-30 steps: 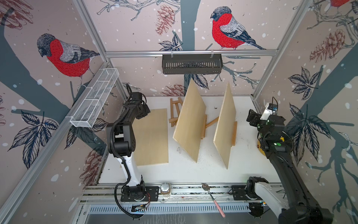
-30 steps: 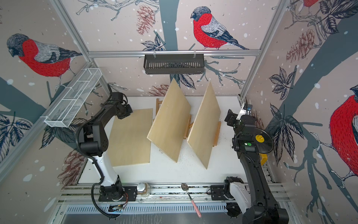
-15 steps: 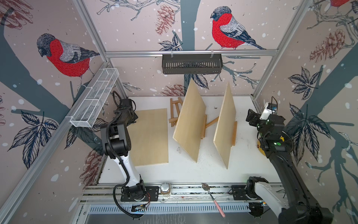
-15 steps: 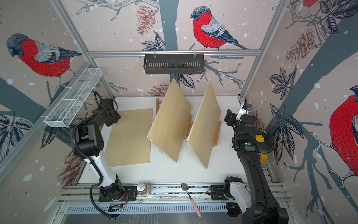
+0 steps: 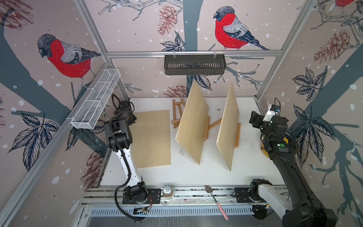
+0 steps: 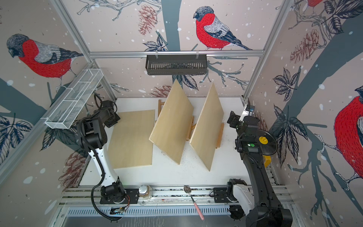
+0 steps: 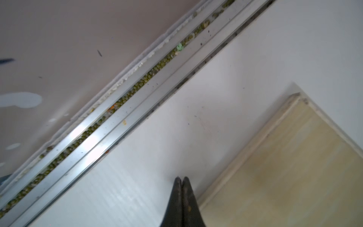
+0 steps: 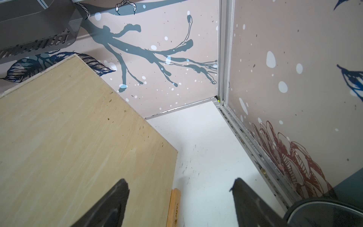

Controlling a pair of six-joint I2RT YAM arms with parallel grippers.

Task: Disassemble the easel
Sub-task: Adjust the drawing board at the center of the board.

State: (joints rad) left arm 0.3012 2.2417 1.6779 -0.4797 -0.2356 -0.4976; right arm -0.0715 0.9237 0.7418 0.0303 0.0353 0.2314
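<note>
1. The left fingers (image 7: pixel 176 198) are clenched tip to tip with nothing between them. They hover over the bare table (image 7: pixel 157 157), just beside a corner of the flat board (image 7: pixel 294 157).
2. The flat board lies flush on the table, off any stand. It looks like a thin, stiff, light sheet of pale wood. Lying flat it offers only its edges, so it would probably have to be tipped up at a corner before a pinch could hold it.
3. The bare easel (image 5: pixel 176 112) is a small frame of slim wooden sticks between the flat board and the middle board. Whether it stands or lies cannot be told. It is likely very light and easily knocked, so a leg or crossbar is the place to grip.
4. The middle board (image 5: pixel 193 121) leans tilted on the middle easel (image 5: pixel 207 127), whose rear leg juts out towards the right. The sheet looks rigid but smooth. Pinching an upper or side edge and lifting it clear seems safest, since a sideways shove could topple the stand.
5. The right board (image 5: pixel 227 125) leans the same way on the right easel (image 5: pixel 237 135). Its free side edge faces the right arm.
6. The right fingers (image 8: pixel 110 206) are released and spread wide, holding nothing, near that board's edge. The gap looks ample for so thin a sheet.
</note>
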